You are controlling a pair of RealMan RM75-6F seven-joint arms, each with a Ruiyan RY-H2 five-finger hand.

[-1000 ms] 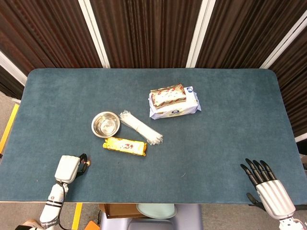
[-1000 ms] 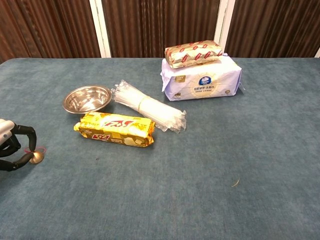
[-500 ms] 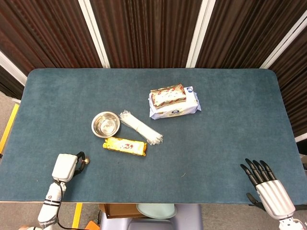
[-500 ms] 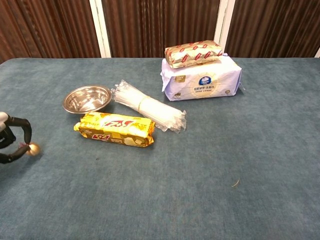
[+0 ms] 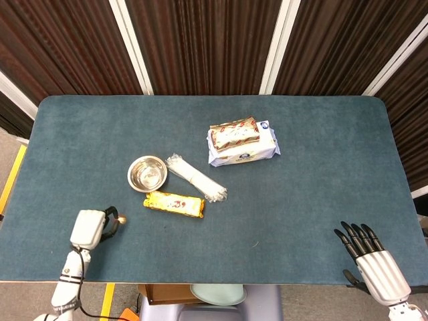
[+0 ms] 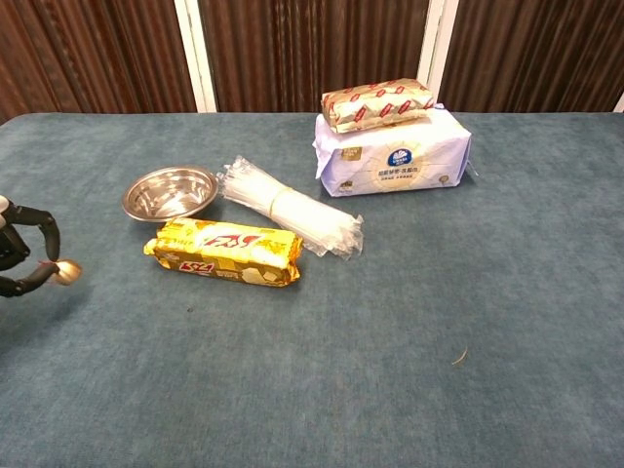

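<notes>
My left hand [image 5: 90, 229] [image 6: 18, 255] is at the table's near left corner and pinches a small gold round thing [image 5: 122, 219] [image 6: 66, 272] between thumb and a finger, just above the blue cloth. The yellow biscuit pack [image 5: 174, 203] [image 6: 223, 252] lies a short way to its right. My right hand [image 5: 371, 257] rests at the near right edge with its fingers straight and apart, holding nothing; only the head view shows it.
A steel bowl [image 5: 147, 173] [image 6: 171, 191] and a clear packet of thin sticks [image 5: 196, 177] [image 6: 291, 206] lie behind the biscuit pack. Further back a tissue pack [image 5: 244, 148] [image 6: 395, 156] carries a red-gold packet [image 5: 234, 131] [image 6: 378, 103]. The blue table [image 5: 301, 187] is edged by dark curtains.
My left hand has lifted the small gold thing off the cloth and drawn it up and slightly leftward. The right hand and the other things have stayed put.
</notes>
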